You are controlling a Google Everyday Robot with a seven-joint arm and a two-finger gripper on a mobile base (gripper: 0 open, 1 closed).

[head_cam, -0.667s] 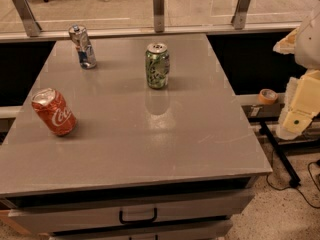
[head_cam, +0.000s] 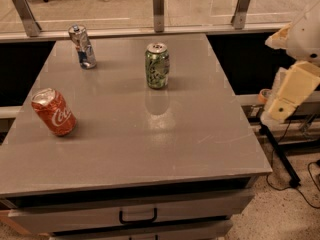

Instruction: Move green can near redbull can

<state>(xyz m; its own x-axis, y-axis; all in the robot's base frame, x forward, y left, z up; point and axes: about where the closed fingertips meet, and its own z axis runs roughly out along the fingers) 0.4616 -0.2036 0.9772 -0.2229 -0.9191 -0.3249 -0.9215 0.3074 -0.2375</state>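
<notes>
The green can [head_cam: 157, 66] stands upright on the grey table [head_cam: 150, 144], at the middle of its far half. The redbull can [head_cam: 82, 46], slim, silver and blue, stands near the far left corner, well to the left of the green can. My gripper [head_cam: 281, 108] hangs at the end of the cream arm, off the table's right edge. It is far to the right of both cans and touches nothing.
A dented red Coca-Cola can [head_cam: 53, 112] stands tilted on the table's left side. A glass railing with metal posts [head_cam: 158, 9] runs behind the table. A drawer handle [head_cam: 138, 216] shows below the front edge. Cables [head_cam: 292, 176] lie on the floor at the right.
The arm with the gripper has shifted slightly left. The cans have not moved.
</notes>
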